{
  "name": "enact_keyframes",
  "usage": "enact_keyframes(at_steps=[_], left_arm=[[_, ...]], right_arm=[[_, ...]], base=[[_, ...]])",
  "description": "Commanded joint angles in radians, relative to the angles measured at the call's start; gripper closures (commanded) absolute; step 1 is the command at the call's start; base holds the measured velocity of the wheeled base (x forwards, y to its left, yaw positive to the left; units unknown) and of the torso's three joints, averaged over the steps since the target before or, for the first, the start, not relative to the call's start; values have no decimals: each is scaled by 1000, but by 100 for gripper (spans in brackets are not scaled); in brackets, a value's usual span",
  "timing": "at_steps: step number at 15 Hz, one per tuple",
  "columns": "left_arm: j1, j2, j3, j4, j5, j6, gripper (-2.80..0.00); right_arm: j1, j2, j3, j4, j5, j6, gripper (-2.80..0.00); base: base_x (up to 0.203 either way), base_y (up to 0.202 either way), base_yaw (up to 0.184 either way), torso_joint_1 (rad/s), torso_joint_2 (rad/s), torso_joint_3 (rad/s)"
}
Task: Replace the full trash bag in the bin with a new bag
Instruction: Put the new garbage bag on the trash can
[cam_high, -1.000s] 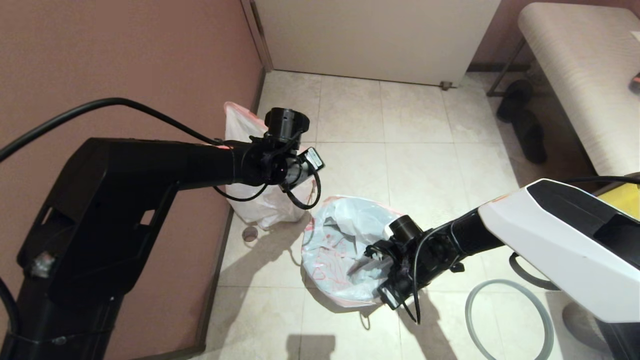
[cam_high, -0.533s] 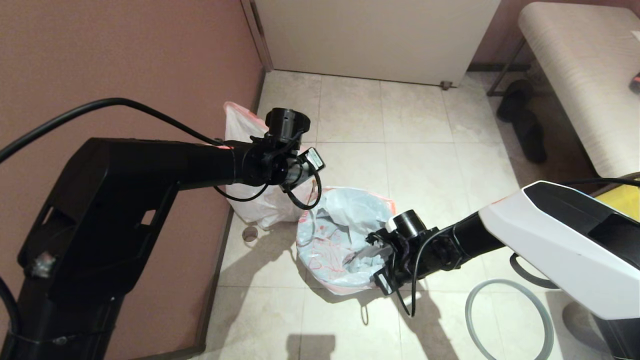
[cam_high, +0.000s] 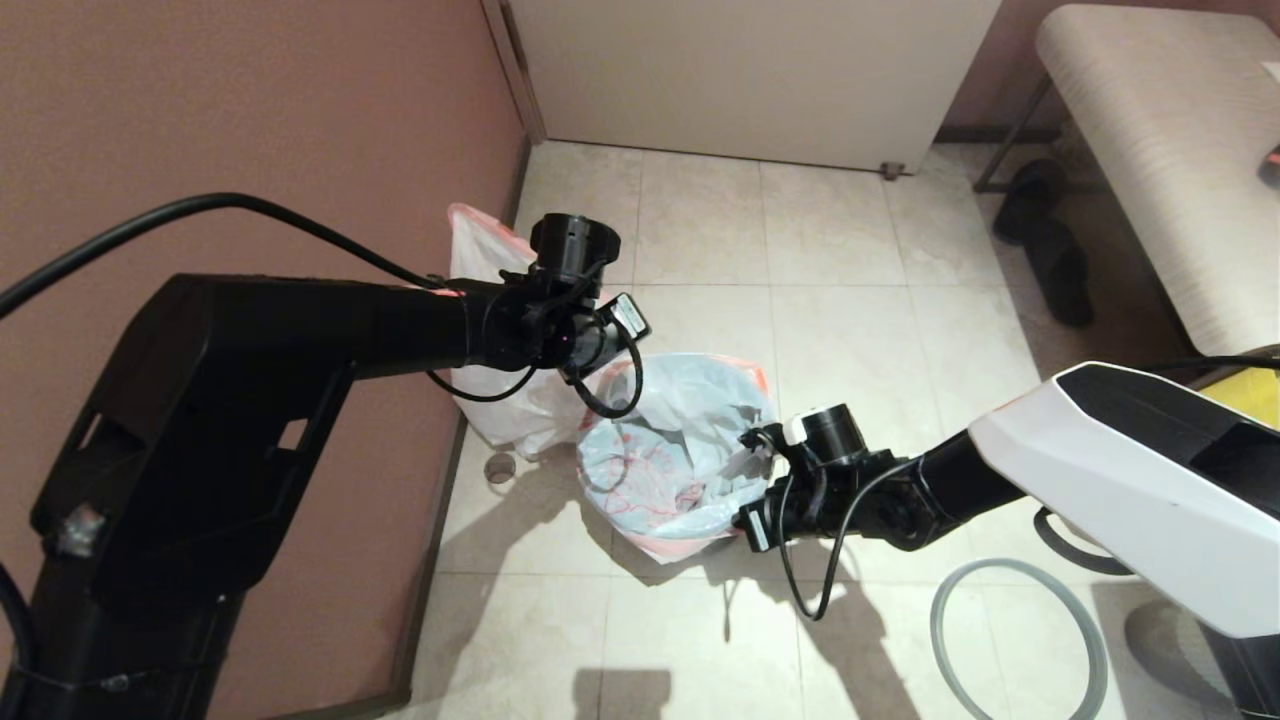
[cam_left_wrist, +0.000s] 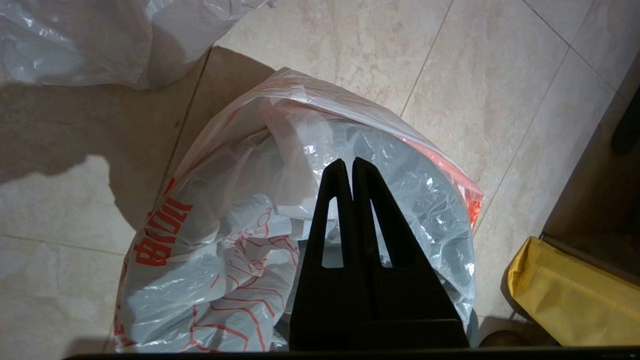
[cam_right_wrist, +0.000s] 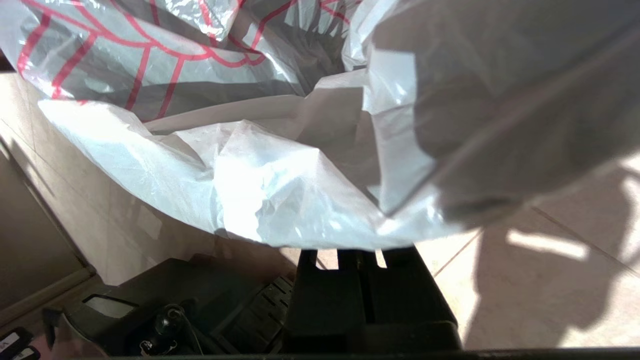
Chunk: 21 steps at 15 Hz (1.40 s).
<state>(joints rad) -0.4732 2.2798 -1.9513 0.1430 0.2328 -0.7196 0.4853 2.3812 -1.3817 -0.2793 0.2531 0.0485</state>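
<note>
In the head view, the right gripper (cam_high: 752, 478) has swung over the last second from low on the near side of the new bag (cam_high: 672, 450) up to its right edge, and the bag and the bin under it have slid toward the wall, so that they now lie just beside the full bag (cam_high: 500, 400) leaning there. The mouth of the new bag is spread wide and its plastic hangs over the bin's sides, so no dark wall shows. The grey ring (cam_high: 1020, 640) lies on the floor (cam_high: 850, 250) well apart to the right, not yet fitted. The left gripper (cam_high: 610, 345) hangs above the far-left edge of the bag and has not moved. In the left wrist view, the left gripper (cam_left_wrist: 351, 167) has its fingers pressed together with nothing between them, poised over the open, red-printed bag (cam_left_wrist: 240, 240); a corner of the full bag (cam_left_wrist: 75, 40) and a yellow bag (cam_left_wrist: 570, 295) show at the edges. In the right wrist view, the right gripper (cam_right_wrist: 360, 252) meets the hem of the bag (cam_right_wrist: 260, 185), which covers its tips; its fingers are closed, though whether they pinch plastic cannot be told. My reading is that the liner is being tugged and seated over the rim, with the ring the likely remaining step.
</note>
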Motion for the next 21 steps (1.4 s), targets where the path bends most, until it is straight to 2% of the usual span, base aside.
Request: enact_keyframes(at_steps=[1,4,6,8,10,12,13,14,16,17,18,21], left_arm=[[-2,-5,0,3,2,-4,0],[-7,-2,0,4,1,-4,0],[-2,-5,0,1,2,-4,0],[-2,-2,0,1,2,-4,0],[-2,-2,0,1,2,-4,0],[-2,1,0,1,0,-4,0],[-2,1,0,1,0,-4,0],[-2,3,0,1,0,-4,0],[-5,4,0,3,-1,-4,0],[-15,4,0,14,-16,-3,0],[-30,2,0,59,-46,2,0],[-92,-8,0,134,-137,15,0]], right_arm=[[8,30,-1,-11,-15,-2,0],[-9,34,-1,-20,-32,-19,0],[-31,-35,7,-10,-32,-36,0],[-46,-134,24,68,-26,-65,0],[-52,-166,41,183,-26,-195,0],[-59,-191,81,206,-32,-277,0],[-71,-196,92,197,-28,-291,0],[-88,-202,94,192,-9,-293,0],[-110,-214,96,153,94,-280,0],[-117,-218,96,107,117,-228,0],[-124,-219,96,41,125,-168,0],[-199,-243,94,-22,138,-133,0]], base=[[0,0,0,0,0,0],[0,0,0,0,0,0],[0,0,0,0,0,0],[0,0,0,0,0,0],[0,0,0,0,0,0],[0,0,0,0,0,0],[0,0,0,0,0,0],[0,0,0,0,0,0],[0,0,0,0,0,0],[0,0,0,0,0,0],[0,0,0,0,0,0],[0,0,0,0,0,0]])
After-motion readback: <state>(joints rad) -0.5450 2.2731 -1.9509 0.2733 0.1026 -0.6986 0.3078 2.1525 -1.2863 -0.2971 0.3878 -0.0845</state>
